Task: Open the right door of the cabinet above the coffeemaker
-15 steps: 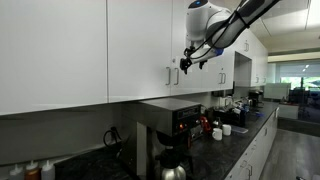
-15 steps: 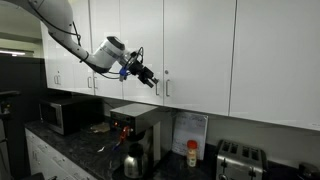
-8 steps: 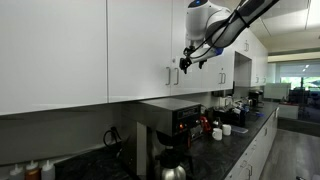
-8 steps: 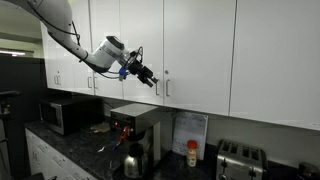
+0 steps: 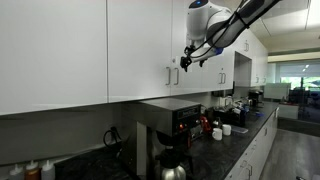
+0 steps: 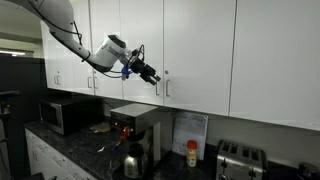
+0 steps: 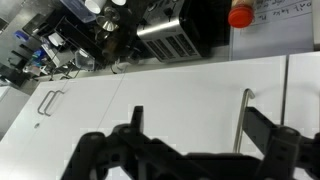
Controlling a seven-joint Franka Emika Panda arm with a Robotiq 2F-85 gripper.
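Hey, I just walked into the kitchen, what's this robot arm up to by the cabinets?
The robot's black gripper is up at the white upper cabinet door above the black-and-silver coffeemaker, jaws open beside its slim metal handle. Nothing is gripped yet, and the door is closed.

- Blurred and cut off by the bottom edge of the wrist view: black two-finger gripper (image 7: pixel 195 150).
- Too small to tell in an exterior view: any touch between gripper and slim metal bar handle (image 6: pixel 167 84).
- Cropped at the upper right of an exterior view: white robot arm (image 5: pixel 205 18).
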